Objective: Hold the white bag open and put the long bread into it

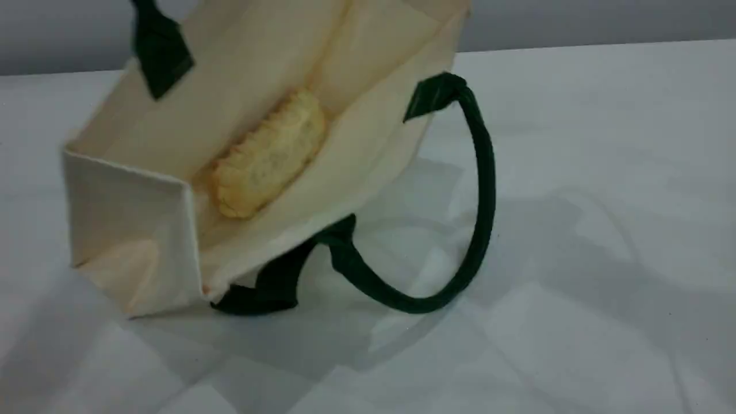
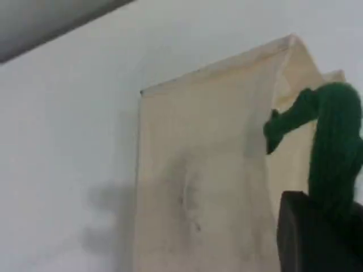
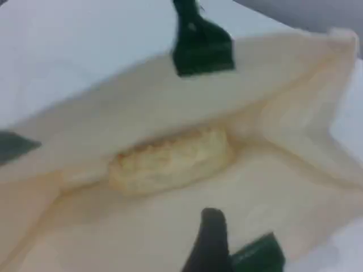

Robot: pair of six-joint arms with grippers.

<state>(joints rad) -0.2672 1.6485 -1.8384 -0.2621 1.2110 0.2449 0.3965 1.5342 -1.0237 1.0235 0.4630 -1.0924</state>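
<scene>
Looking down across the worktop (image 1: 604,172), we see the long bread (image 1: 267,155) already lying inside the white bag (image 1: 132,224), on the fabric deep between its walls. We judge the main step done: the bread is in, and what is left is little more than letting go of the bag and drawing both arms clear.

Our left tool (image 2: 317,238) is closed on one dark green rope handle (image 2: 334,147), which rises out of its tip in the left wrist view; that grip holds the mouth up and open. Our right tool (image 3: 211,241) shows only one dark fingertip at the bottom of its own view, above the open mouth. It stands fully spread and has nothing in it, the bread lying apart from it further in.

The bag is cream canvas, stiff enough to keep sharp folds at its gusseted corners, with a matte, faintly stained weave. The second handle (image 1: 480,190) is a thick, soft-looking green rope that sags in a wide loop onto the worktop in front. The bread is golden, oblong, with pale ridges across a rough crust. The worktop is covered in a pale, smooth sheet with shallow creases.
</scene>
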